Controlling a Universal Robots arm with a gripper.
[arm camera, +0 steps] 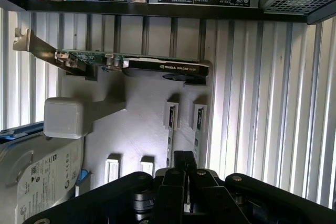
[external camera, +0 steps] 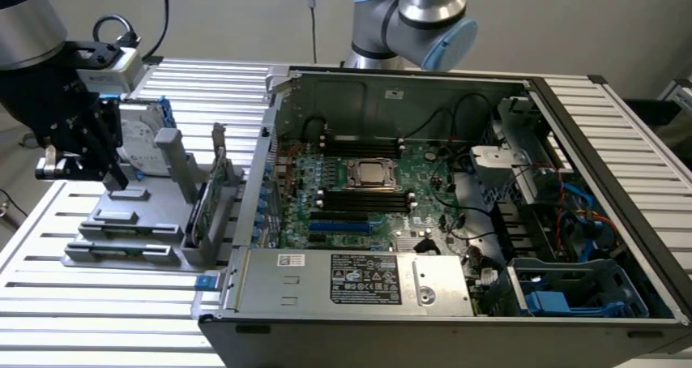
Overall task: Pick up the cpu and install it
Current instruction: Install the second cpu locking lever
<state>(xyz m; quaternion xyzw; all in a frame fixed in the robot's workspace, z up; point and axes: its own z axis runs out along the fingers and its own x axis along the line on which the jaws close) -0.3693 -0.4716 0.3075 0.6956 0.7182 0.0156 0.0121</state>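
Tool point(arm camera: 184, 163) clenched and empty, we hover above the grey rack point(external camera: 141, 214); cpu point(external camera: 371, 173) sits in the computer case point(external camera: 454, 303).

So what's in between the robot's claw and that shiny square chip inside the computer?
In the exterior view, between the claw and the silver square chip stand the green graphics card in its grey holder and the open computer case's wall.

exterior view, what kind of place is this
Likely a robot lab bench for PC assembly: an open computer case on a slatted aluminium table, with a grey parts holder beside it.
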